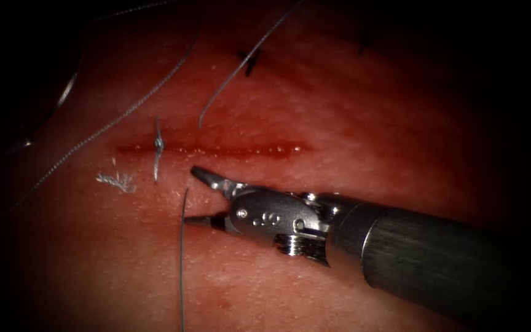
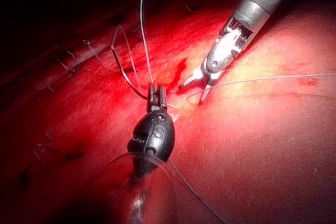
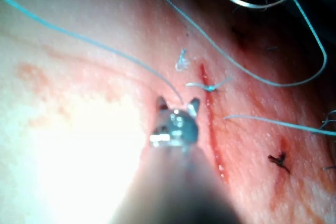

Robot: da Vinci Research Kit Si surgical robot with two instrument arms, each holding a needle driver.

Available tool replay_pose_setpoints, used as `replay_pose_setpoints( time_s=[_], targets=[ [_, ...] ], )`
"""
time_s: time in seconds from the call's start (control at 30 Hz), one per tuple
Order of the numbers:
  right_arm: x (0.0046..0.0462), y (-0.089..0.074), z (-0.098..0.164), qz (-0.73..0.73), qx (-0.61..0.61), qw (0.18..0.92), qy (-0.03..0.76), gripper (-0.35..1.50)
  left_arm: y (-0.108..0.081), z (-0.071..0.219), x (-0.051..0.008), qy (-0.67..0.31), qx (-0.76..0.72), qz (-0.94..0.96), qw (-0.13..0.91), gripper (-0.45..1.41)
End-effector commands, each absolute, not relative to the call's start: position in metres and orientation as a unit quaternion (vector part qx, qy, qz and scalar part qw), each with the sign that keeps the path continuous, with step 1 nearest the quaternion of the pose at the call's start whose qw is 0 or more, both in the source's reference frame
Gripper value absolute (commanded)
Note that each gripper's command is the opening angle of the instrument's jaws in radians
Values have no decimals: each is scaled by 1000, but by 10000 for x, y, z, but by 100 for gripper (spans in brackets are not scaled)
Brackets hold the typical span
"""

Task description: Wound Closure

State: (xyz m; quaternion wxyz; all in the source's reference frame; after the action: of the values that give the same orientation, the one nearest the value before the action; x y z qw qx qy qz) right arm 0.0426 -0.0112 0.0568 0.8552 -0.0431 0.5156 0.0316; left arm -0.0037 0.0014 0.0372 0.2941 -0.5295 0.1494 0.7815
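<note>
Our right tool (image 1: 199, 198) holds nothing, jaws spread around the thread (image 1: 182, 258) just near of the cut (image 1: 210, 149), likely ready to grip it, while our left tool (image 2: 157, 98) pinches the needle near one end, clear of the tissue.

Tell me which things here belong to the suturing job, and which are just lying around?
Job: cut; tied stitch; thread; needle, clear of the tissue, held near one end by the left tool; right tool, jaws open, empty.
Lying about: frayed thread end; old dark stitches.
</note>
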Motion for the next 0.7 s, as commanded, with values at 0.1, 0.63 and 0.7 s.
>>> replay_pose_setpoints(
  time_s=[0.1,0.63,0.7],
  targets=[
    [436,-106,580,37,-38,853,520,118,18,377,-43,150,-530,781,294,-45],
    [438,-115,576,33,-5,831,555,-35,18,377,-43,150,-530,781,294,-45],
    [436,-118,573,31,-3,829,558,-35,18,377,-43,150,-530,781,294,-45]
  ],
)
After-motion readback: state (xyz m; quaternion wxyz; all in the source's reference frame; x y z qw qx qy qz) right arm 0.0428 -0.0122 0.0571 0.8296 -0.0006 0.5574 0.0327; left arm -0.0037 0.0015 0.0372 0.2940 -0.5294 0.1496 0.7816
